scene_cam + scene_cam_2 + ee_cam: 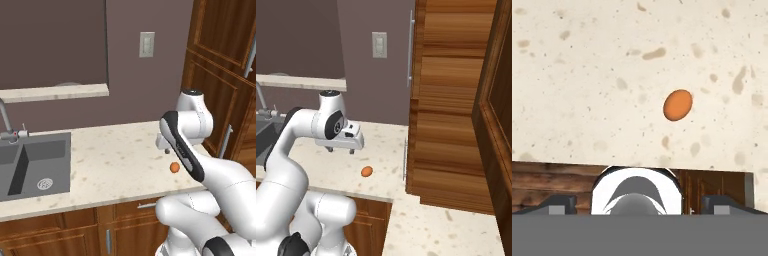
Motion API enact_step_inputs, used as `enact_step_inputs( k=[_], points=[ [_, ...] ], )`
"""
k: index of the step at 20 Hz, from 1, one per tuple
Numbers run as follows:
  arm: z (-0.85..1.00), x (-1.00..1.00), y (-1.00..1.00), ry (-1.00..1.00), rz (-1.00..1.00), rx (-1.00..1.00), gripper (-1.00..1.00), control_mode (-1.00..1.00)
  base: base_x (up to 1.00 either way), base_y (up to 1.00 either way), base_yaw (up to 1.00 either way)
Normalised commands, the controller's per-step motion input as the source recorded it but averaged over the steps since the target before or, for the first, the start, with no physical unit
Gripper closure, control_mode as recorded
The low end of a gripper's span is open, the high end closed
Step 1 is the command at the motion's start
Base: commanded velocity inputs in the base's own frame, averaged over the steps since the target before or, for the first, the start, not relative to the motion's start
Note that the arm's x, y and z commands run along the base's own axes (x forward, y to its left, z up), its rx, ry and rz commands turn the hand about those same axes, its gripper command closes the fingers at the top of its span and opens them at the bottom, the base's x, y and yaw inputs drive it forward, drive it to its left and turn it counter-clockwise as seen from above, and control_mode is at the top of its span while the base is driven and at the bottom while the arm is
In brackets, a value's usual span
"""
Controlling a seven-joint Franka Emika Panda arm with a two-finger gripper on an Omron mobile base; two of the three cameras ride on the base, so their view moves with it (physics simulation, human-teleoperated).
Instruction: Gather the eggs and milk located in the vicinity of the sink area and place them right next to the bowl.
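Observation:
One orange egg (174, 168) (367, 171) (678, 105) lies alone on the speckled beige counter (115, 160), near its front edge. My gripper (341, 150) (164, 148) hovers above the counter, a little behind and to the left of the egg, pointing down. Its jaws stand wide apart with nothing between them; the dark fingertips (559, 202) rise at the bottom of the hand view. The dark grey sink (35, 167) with its silver faucet (6, 120) sits at the counter's left end. The milk and the bowl are out of view.
A tall wooden cabinet (451, 100) (220, 75) closes off the counter on the right. Behind it is a wall with a light switch (146, 44) and a stone ledge (55, 92). Wooden drawers (75, 230) run below the counter edge.

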Motion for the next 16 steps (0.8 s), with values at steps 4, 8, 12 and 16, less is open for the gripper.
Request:
enact_step_inputs(
  k=[4, 8, 12, 16],
  points=[
    [-0.07, 0.25, -0.19, 0.00, -0.06, 0.00, -1.00, -1.00, 0.00, 0.00, 0.00],
    [-0.18, 0.48, -0.13, 0.01, -0.32, 0.00, -1.00, -1.00, 0.00, 0.00, 0.00],
    [0.00, 0.11, -0.01, 0.00, -0.17, 0.02, -1.00, -1.00, 0.00, 0.00, 0.00],
    [-0.27, 0.50, -0.29, 0.15, -0.31, 0.00, -1.00, -1.00, 0.00, 0.00, 0.00]
  ],
)
